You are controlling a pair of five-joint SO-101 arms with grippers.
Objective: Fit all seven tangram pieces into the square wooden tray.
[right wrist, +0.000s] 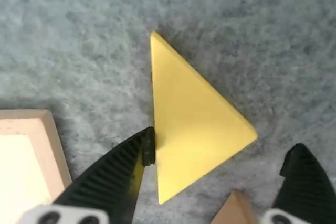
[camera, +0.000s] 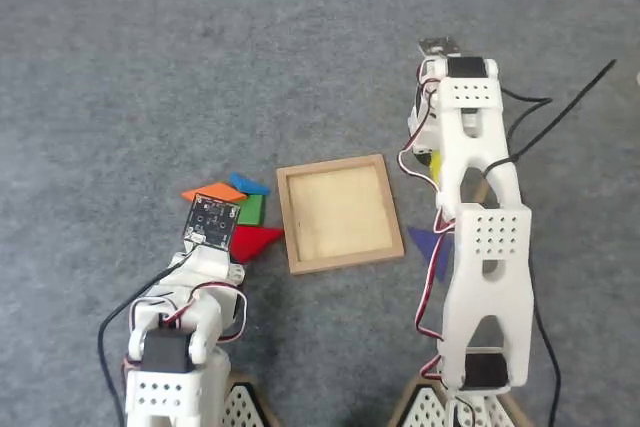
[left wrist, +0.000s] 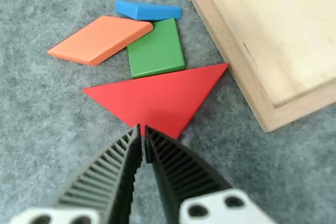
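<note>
Right now your left gripper (left wrist: 142,132) has its fingers pressed together with nothing between them. The tips sit at one corner of the red triangle (left wrist: 157,95); whether they touch it cannot be told. That triangle lies flat on the grey bench (camera: 120,97), one sharp corner close to the wooden tray (camera: 338,212) at the centre of the high view.

Just beyond the red triangle lies a green square (left wrist: 156,48), which touches an orange parallelogram (left wrist: 100,39) and a small blue piece (left wrist: 148,10). In the high view this cluster sits just left of the tray, above the left arm.

Your right gripper (right wrist: 223,150) has its fingers spread wide on either side of a yellow triangle (right wrist: 194,135), which lies flat on the bench. One fingertip is right against an edge of the triangle, and the other stands clear of the far corner. A tan wooden corner (right wrist: 236,208) pokes in beside the yellow piece.

In the high view a dark purple triangle (camera: 422,241) lies on the bench just right of the tray, partly hidden under the right arm. Every piece you can see is on the bench outside the tray.
</note>
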